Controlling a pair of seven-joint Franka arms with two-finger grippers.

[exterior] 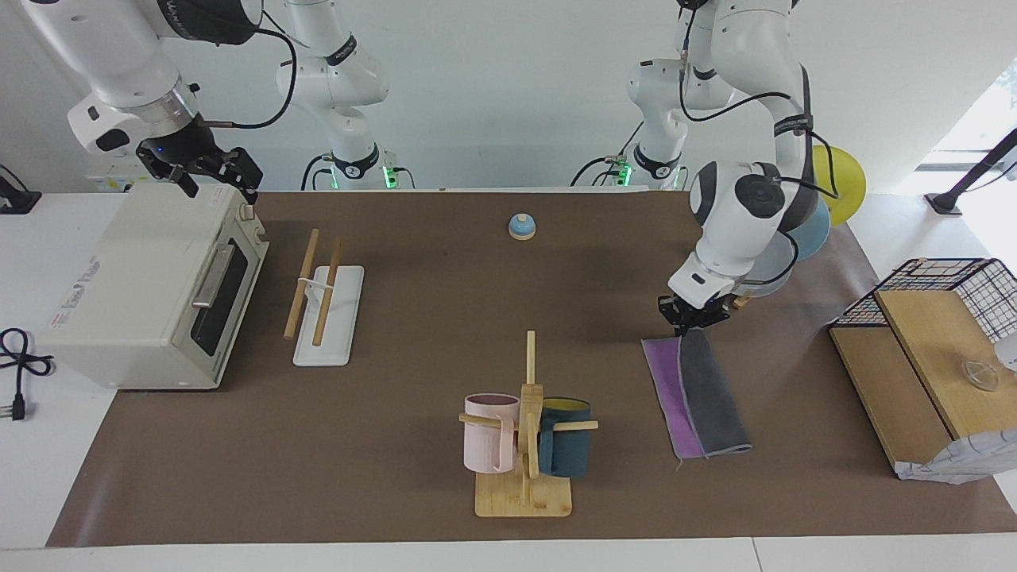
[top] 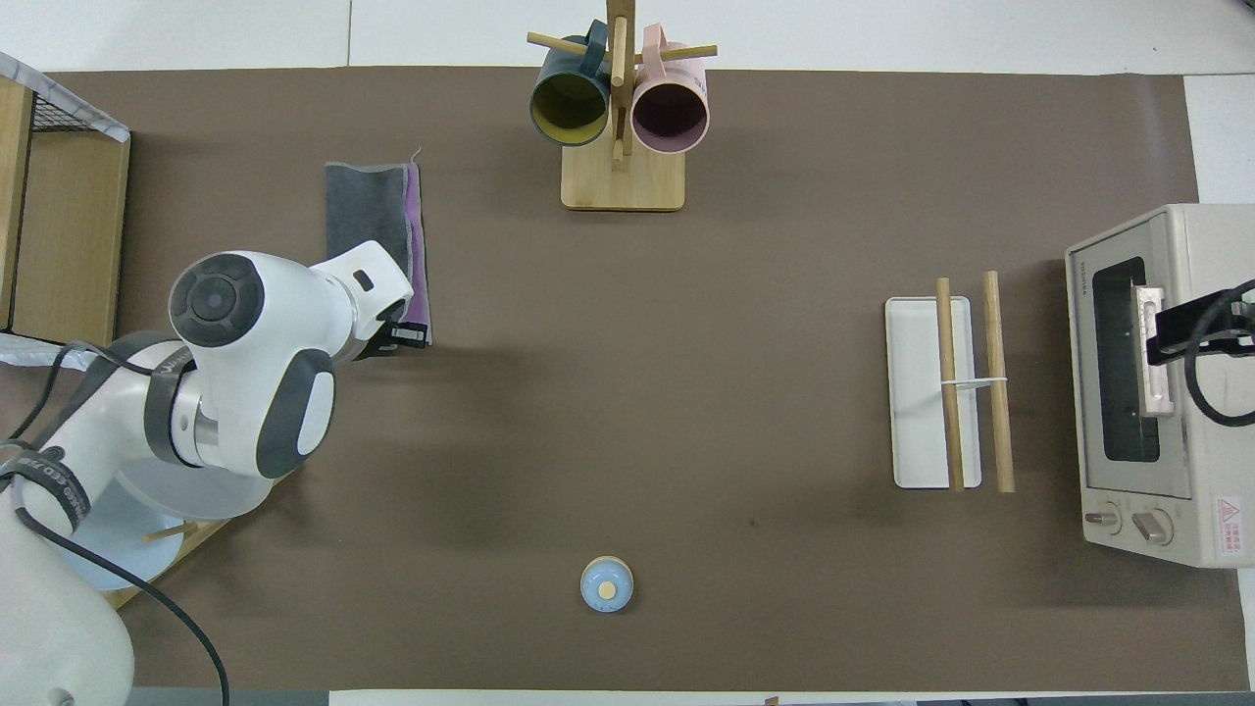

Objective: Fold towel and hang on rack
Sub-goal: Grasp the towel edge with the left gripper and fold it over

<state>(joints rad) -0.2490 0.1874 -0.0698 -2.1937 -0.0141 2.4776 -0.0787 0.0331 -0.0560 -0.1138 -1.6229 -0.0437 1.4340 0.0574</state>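
Facing view: we take the towel [exterior: 697,392] as our landmark; it lies flat on the table mat [exterior: 413,318], folded over so a dark grey flap covers most of it and a purple strip shows along the edge toward the mug stand [exterior: 524,433].
Left gripper [exterior: 693,315]: we see it low at the towel's corner nearest the robots, fingertips pinched together on the grey flap's edge.
Right gripper [exterior: 208,168]: we see it spread wide and holding nothing, waiting above the toaster oven [exterior: 151,286], well apart from the towel.
Rack [exterior: 322,298]: we find it at the right arm's end of the table, well apart from the towel, with the mug stand between.
Step in hand: we judge the first fold is being laid down.
Doing it well: we recommend drawing the held edge fully over to the purple edge, so the two edges align before release.
Caution: we advise a low, slow release; a thin cloth may spring back or skew.
Remaining: we judge that hanging on the rack is not yet begun.
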